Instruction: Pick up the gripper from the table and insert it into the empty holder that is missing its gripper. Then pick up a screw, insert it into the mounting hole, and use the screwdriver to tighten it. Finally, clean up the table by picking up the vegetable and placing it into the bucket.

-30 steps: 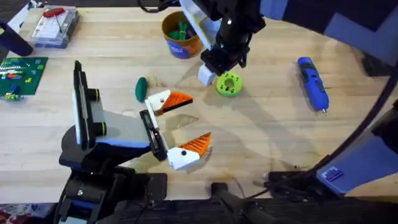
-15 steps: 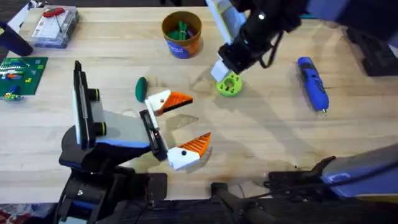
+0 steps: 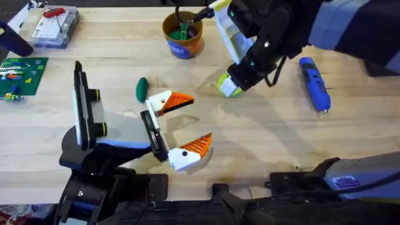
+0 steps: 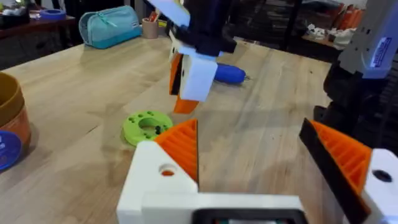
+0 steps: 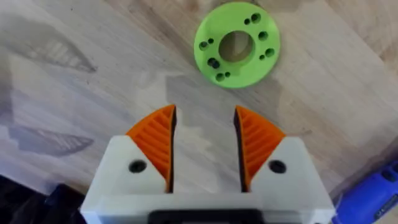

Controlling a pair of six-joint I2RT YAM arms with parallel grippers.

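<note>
My right claw (image 5: pixel 204 146) half open, empty, hanging by lime disc (image 5: pixel 237 44); screwdriver (image 3: pixel 314 83) toward right tabletop edge, lying far-to-near.

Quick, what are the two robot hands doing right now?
Left gripper: open, holding nothing.
Right gripper: open, empty, hanging over the table beside the green disc.

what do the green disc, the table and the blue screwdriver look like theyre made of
Green disc: probably plastic, matte, one even lime colour with neat round holes. Table: wood, pale with visible grain streaks and a light sheen. Blue screwdriver: likely glossy moulded plastic body; its short tip looks like metal, though it is small.
</note>
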